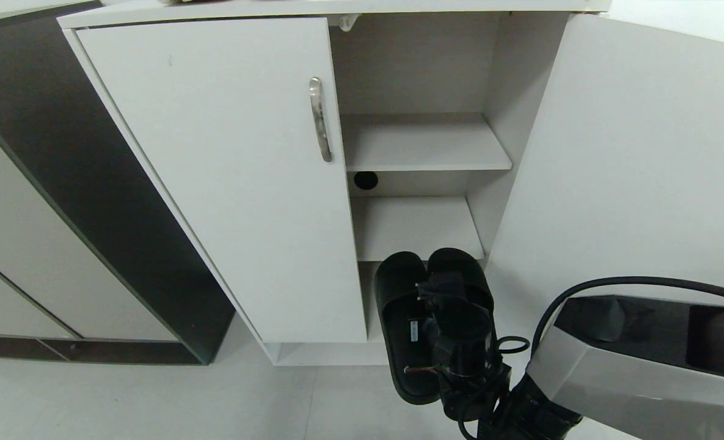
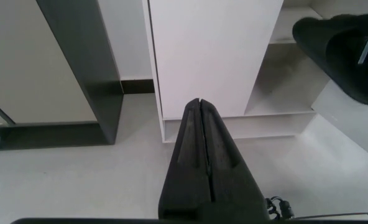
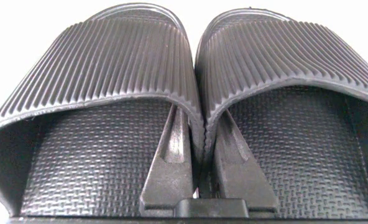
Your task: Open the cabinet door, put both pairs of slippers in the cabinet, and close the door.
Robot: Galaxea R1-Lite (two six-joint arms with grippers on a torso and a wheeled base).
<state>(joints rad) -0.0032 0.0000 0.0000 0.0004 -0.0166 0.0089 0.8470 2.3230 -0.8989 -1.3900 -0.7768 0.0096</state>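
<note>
Fig.: door (image 1: 630, 153) open; my R end effector (image 3: 201, 119) grips slipper pair (image 1: 401, 324); L end effector (image 2: 199, 109) pinched together, empty. Shelving and door-closing still to do.

**Colours and surface patterns at the shoe cabinet.**
The cabinet (image 1: 215, 183) is plain white inside and out, its door handle (image 1: 319, 119) brushed silver. The slippers (image 1: 398, 305) are black throughout: the straps (image 3: 109, 62) carry fine parallel ribs, the footbeds (image 3: 91, 155) a small diamond grid. The left tool (image 2: 199, 104) and right tool (image 3: 201, 124) are matt black. The floor (image 1: 123, 397) is pale grey; the neighbouring unit (image 1: 93, 183) combines a dark charcoal panel with off-white fronts.
</note>
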